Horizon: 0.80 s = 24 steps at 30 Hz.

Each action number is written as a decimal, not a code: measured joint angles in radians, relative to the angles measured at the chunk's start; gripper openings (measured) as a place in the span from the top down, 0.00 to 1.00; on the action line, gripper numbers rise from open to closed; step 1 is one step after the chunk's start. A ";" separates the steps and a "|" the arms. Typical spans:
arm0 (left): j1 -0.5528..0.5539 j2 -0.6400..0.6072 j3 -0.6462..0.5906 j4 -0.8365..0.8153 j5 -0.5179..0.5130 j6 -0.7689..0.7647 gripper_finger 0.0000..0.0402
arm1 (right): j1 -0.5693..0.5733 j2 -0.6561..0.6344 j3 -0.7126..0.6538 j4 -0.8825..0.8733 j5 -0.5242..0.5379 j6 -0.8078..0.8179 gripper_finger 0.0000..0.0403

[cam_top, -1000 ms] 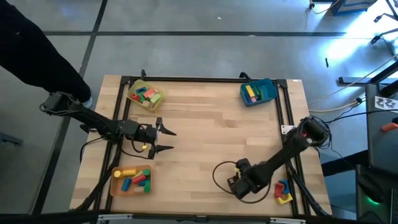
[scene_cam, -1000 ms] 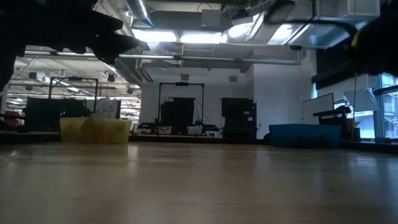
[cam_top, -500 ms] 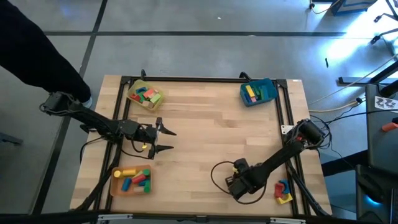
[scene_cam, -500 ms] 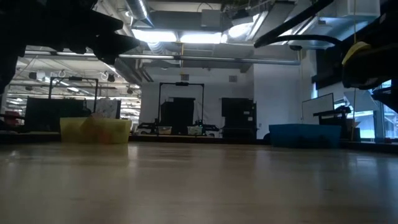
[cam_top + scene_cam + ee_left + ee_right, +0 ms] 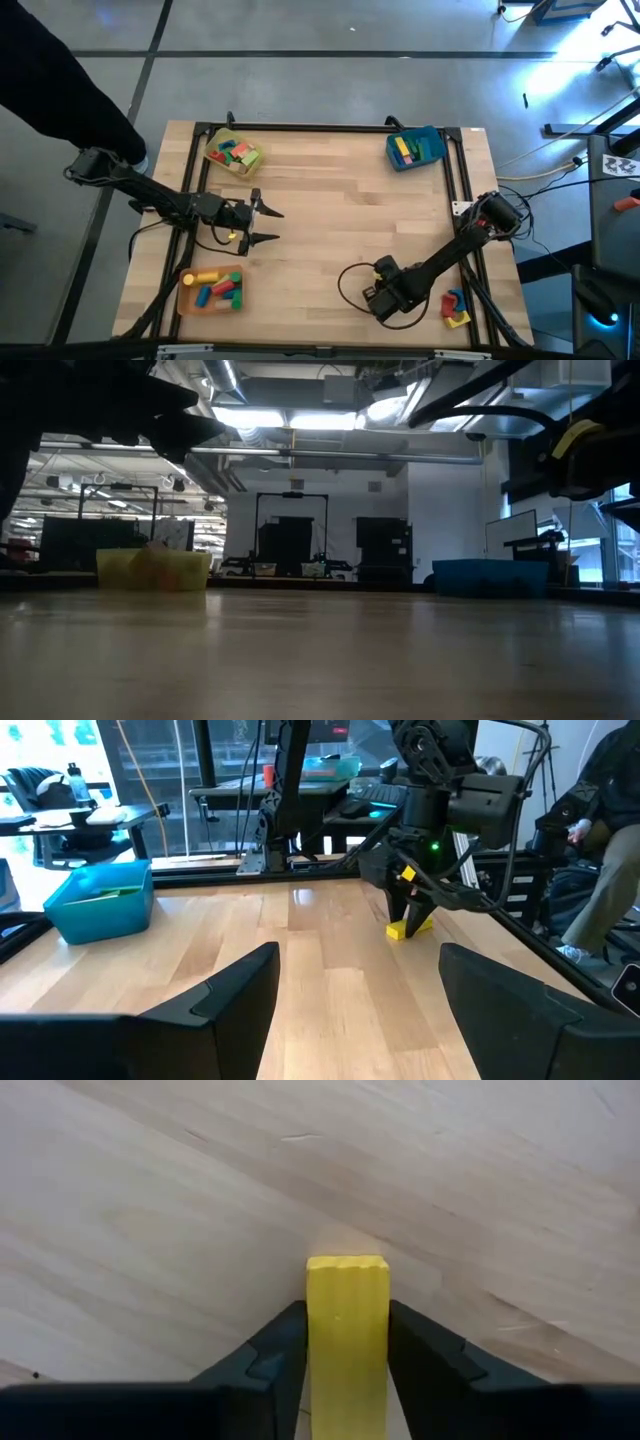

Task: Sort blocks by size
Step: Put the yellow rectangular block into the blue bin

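My right pincer [image 5: 347, 1345] pinches a yellow block [image 5: 347, 1330], one finger pressed on each long side, above the bare wooden table [image 5: 340, 200]. Landmark: the orange tray [image 5: 187, 297] at the table's near left corner. My right pincer [image 5: 384, 297] sits far across the near edge from that tray, close to the near right corner. Just beyond it, still farther from the tray, a small heap of red, blue and yellow blocks [image 5: 455, 306] lies on the table. My left pincer [image 5: 268, 226] hangs spread wide, holding nothing, just up-table from the orange tray. The orange tray holds mixed blocks [image 5: 217, 285]. The yellow tray [image 5: 213, 141] stands at the far corner on the same side; the blue tray [image 5: 432, 145] at the opposite far corner.
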 joint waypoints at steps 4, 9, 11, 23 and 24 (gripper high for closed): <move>0.000 0.000 0.000 0.000 0.000 0.000 0.35 | -0.001 0.000 0.000 0.002 -0.009 0.000 0.70; 0.000 0.000 0.000 0.000 0.000 0.013 0.35 | 0.000 -0.006 -0.001 0.000 -0.001 -0.025 0.74; 0.000 0.000 0.000 0.000 0.000 0.030 0.35 | -0.003 -0.018 -0.002 -0.008 0.016 -0.033 0.74; 0.000 0.000 0.000 -0.009 0.000 0.050 0.35 | -0.039 -0.166 -0.002 -0.153 0.148 -0.080 0.73; 0.000 0.000 0.000 -0.009 0.000 0.050 0.35 | -0.048 -0.175 -0.002 -0.174 0.161 -0.082 0.73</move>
